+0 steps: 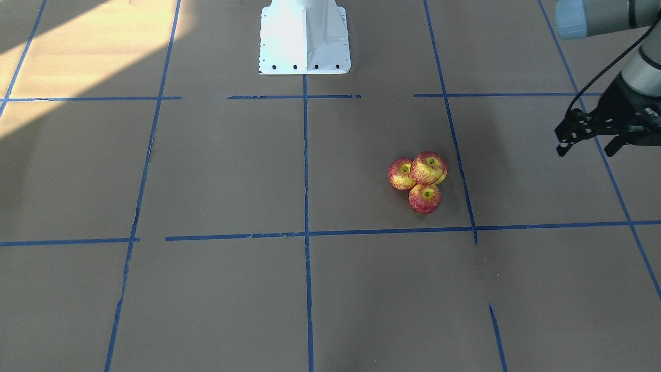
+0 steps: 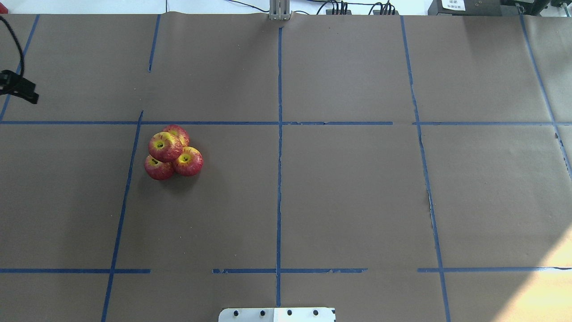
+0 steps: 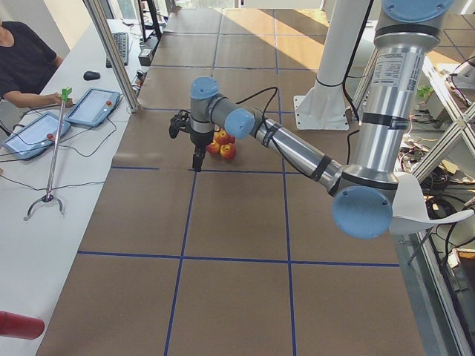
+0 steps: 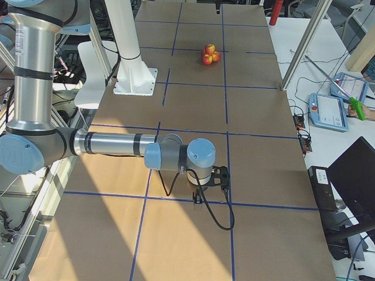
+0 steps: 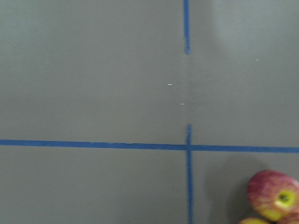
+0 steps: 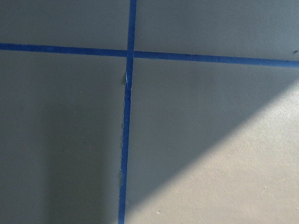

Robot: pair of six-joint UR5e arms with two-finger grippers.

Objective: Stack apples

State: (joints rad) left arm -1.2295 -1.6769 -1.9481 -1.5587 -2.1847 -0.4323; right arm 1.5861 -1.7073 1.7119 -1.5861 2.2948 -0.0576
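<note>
Overhead exterior: the apples [image 2: 173,153] are seen piled on the surface [image 2: 357,201], one perched on three, so the left gripper [image 1: 587,146], fingers spread and empty, is best held well clear, while the right gripper [image 4: 210,186] cannot be judged.

Apple pile [image 2: 172,154] is the only obstacle on the desk [image 2: 357,201]: 3 touching, 1 on top. Open desk all round it, so approach is free from any clock dir. & from above. Overhead view: left hand [image 1: 586,147] well apart at 10 o'clock, white arm base [image 1: 304,39] far off at 5.
</note>
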